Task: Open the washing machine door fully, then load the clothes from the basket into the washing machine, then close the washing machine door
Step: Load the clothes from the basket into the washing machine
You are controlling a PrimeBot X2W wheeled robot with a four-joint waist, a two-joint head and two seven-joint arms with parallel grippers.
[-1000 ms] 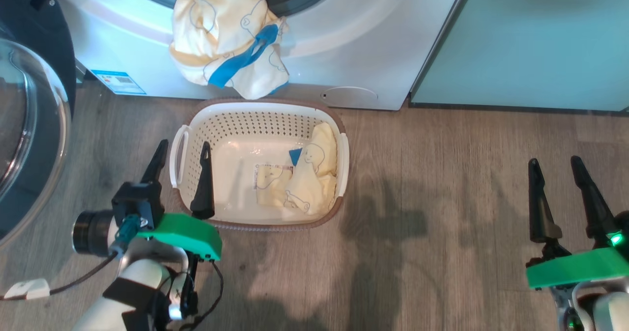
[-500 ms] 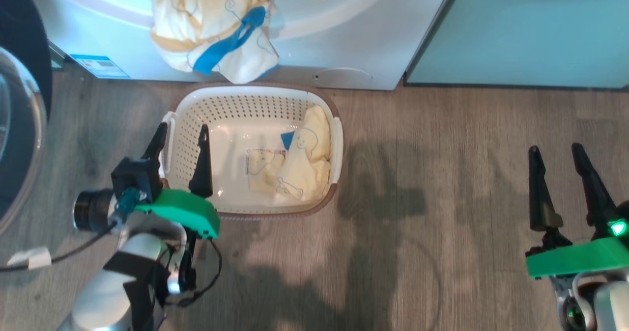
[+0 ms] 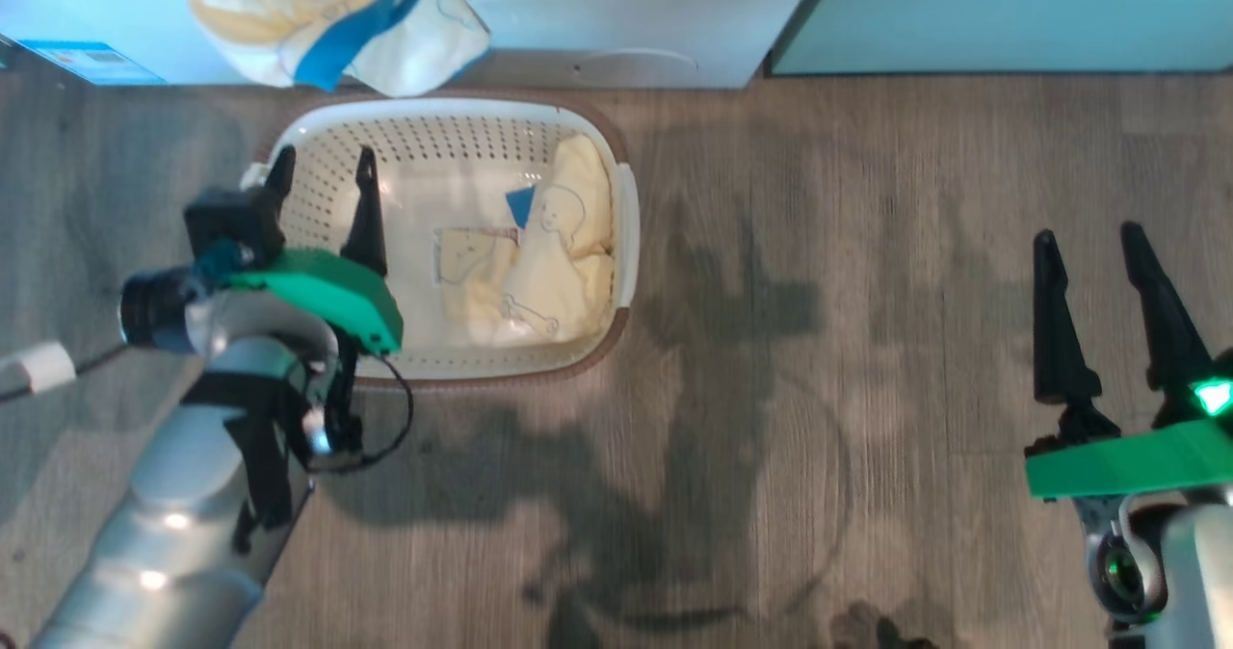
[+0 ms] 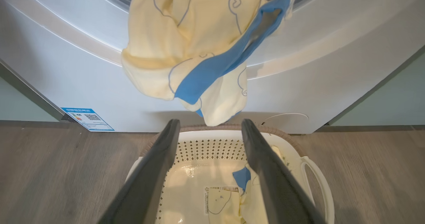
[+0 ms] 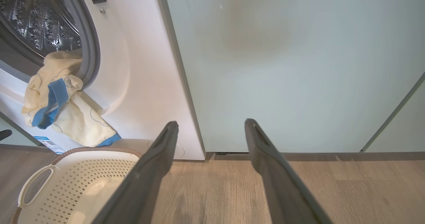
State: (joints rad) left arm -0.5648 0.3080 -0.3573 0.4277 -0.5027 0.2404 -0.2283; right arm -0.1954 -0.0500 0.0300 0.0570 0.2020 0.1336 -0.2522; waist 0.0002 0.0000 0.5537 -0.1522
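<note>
The cream basket [image 3: 433, 134] stands on the floor against the white washing machine [image 3: 626, 4]. Pale yellow clothes [image 3: 559, 264] with bear outlines and a blue tag lie in its right half. Another yellow garment [image 4: 186, 51] with a blue band hangs out of the drum opening, over the basket's far rim. My left gripper [image 3: 325, 155] is open over the basket's left end, one finger inside and one by the handle, holding nothing. Far to the right, my right gripper [image 3: 1085, 235] is open above the floor. The washing machine door is out of view.
A pale mint-green cabinet panel [image 5: 282, 67] stands right of the machine. The steel drum [image 5: 33, 18] shows through the opening. A blue sticker [image 3: 82, 62] and a round service flap [image 3: 636, 57] sit low on the machine's front. Wood floor [image 3: 819, 341] lies between basket and right gripper.
The head camera has swung, so the whole picture slid up and left and the door left the view. My left gripper moved down over the basket. Both grippers stayed open.
</note>
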